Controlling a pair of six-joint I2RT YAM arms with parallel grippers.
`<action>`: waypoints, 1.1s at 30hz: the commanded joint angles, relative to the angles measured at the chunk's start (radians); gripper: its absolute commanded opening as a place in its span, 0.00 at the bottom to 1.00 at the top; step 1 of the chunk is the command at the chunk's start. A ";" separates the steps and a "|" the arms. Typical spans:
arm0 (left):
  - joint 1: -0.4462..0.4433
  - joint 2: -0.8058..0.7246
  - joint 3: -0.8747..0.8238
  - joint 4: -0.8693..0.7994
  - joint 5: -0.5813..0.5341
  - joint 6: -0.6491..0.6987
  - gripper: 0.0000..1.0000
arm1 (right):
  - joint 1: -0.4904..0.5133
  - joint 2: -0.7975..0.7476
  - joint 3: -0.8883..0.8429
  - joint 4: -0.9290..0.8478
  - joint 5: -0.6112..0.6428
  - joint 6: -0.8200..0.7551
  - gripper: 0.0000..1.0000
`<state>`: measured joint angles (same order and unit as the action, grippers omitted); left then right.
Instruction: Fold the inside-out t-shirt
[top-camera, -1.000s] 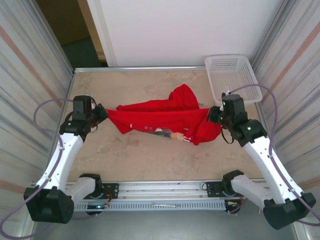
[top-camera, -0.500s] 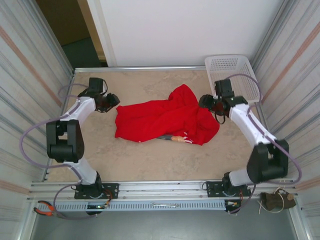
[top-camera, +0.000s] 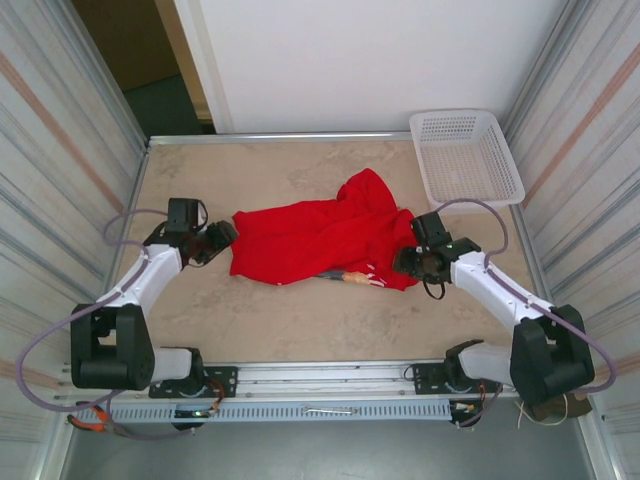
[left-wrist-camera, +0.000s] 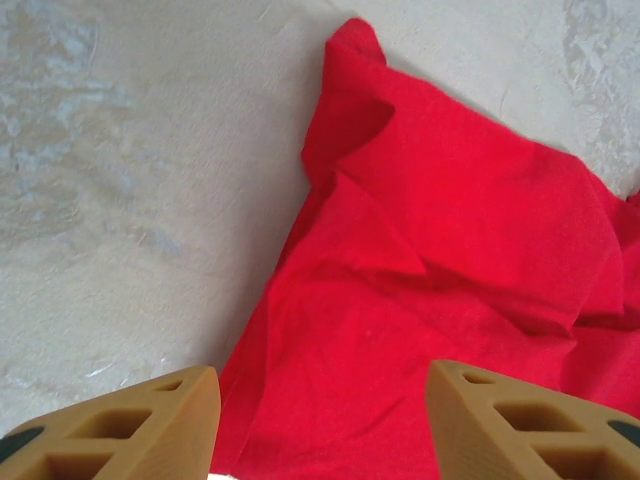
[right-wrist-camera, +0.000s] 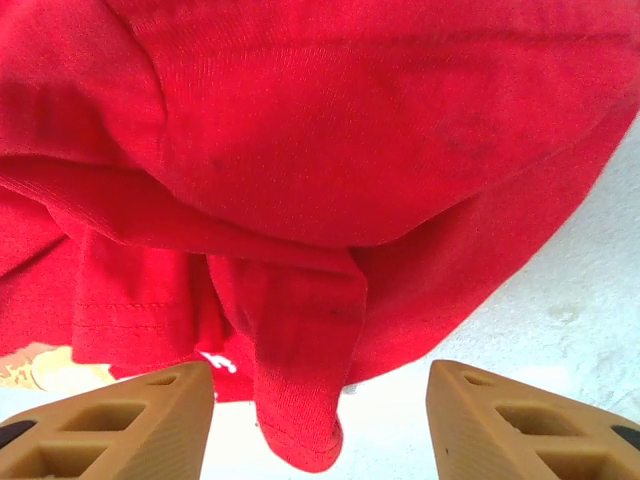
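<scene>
Currently left gripper (top-camera: 224, 236) and right gripper (top-camera: 404, 262) spread, empty — flanking crumpled t-shirt (top-camera: 320, 238); white basket (top-camera: 466, 155) far-right corner.

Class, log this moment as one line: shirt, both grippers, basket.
red t-shirt: crumpled, unfolded | left gripper: open, shirt's left edge | right gripper: open, shirt's right edge | white mesh basket: far right corner

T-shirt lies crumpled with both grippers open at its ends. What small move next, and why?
Probably lower the left gripper and right gripper onto the nearest edges of the t-shirt and close. Both stand open with nothing held, and the cloth lies bunched, not spread flat for folding.
</scene>
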<state>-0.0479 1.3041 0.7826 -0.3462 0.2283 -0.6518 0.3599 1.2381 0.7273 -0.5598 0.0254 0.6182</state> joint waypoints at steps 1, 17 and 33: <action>-0.006 -0.032 -0.005 -0.006 0.006 0.003 0.58 | 0.007 0.012 -0.029 0.042 -0.036 0.032 0.54; -0.014 -0.041 -0.007 -0.064 -0.067 0.063 0.64 | 0.016 -0.087 -0.031 0.026 -0.088 0.053 0.00; -0.275 -0.006 -0.054 -0.073 -0.294 0.064 0.65 | -0.274 -0.385 0.274 -0.205 -0.226 -0.023 0.00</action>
<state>-0.2913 1.2842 0.7498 -0.4118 0.0166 -0.5739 0.1169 0.8692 0.9588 -0.7105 -0.1658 0.6308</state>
